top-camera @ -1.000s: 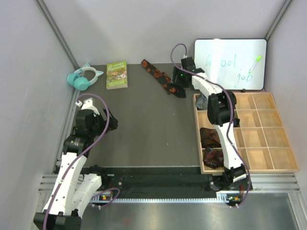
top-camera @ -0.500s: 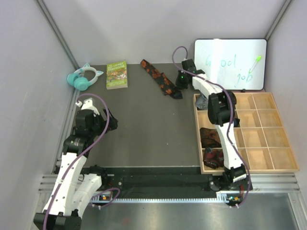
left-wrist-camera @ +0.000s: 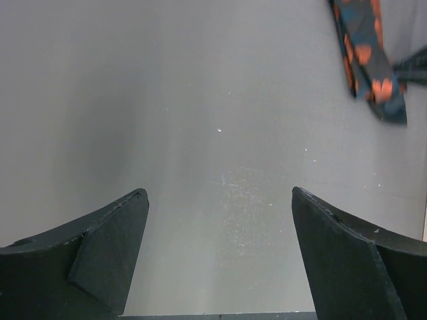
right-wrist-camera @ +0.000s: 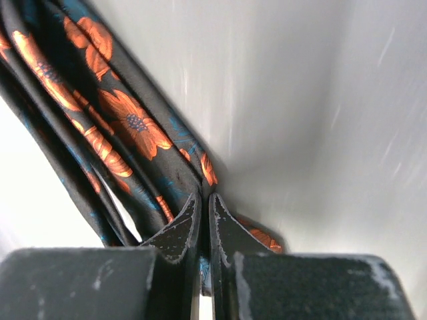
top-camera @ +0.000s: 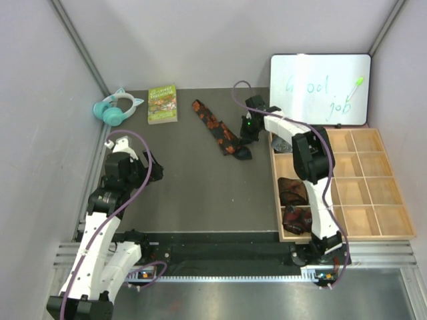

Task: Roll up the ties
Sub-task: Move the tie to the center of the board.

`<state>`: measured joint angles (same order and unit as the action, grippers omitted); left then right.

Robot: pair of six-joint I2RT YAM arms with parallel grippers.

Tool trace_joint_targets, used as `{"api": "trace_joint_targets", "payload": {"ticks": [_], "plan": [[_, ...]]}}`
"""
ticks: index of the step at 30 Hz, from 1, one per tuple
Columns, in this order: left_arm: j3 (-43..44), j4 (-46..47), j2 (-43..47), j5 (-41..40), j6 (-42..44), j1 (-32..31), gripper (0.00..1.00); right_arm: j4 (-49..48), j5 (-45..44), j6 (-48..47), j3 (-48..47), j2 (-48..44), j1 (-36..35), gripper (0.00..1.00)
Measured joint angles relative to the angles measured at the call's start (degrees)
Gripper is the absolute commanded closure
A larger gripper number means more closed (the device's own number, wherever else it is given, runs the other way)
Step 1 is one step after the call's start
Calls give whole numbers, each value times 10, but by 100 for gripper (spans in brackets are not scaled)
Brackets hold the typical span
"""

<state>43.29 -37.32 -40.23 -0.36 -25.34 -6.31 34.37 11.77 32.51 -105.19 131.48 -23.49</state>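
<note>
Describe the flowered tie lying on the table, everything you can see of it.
The flowered tie is a narrow strip of smooth dark fabric, black with blue touches and orange-red blossoms. It lies unrolled and diagonal on the grey table, its far end toward the green book. Its near end, gathered in layers, is pinched by the right gripper, jaws almost shut on it.
</note>
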Motion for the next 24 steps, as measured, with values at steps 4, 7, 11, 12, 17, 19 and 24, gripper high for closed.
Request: {"api": "trace_joint_targets", "payload": {"ticks": [4,7,11,12,17,19,24], "plan": [[0,0,0,-3,0,0,9,0,0,-11,114,-73,-24,100],[0,0,0,-4,0,0,12,2,0,-26,207,-138,-42,100],[0,0,-5,-3,-1,0,16,15,2,-48,305,-216,-68,100],[0,0,-11,-3,-3,0,16,21,4,-54,323,-233,-76,100],[0,8,-64,-9,-26,-5,20,42,11,-80,362,-275,-138,100],[-3,19,-90,-27,-39,-21,24,46,19,-86,368,-283,-160,100],[-85,135,-74,-85,-48,-79,28,51,36,-95,374,-302,-173,100]]}}
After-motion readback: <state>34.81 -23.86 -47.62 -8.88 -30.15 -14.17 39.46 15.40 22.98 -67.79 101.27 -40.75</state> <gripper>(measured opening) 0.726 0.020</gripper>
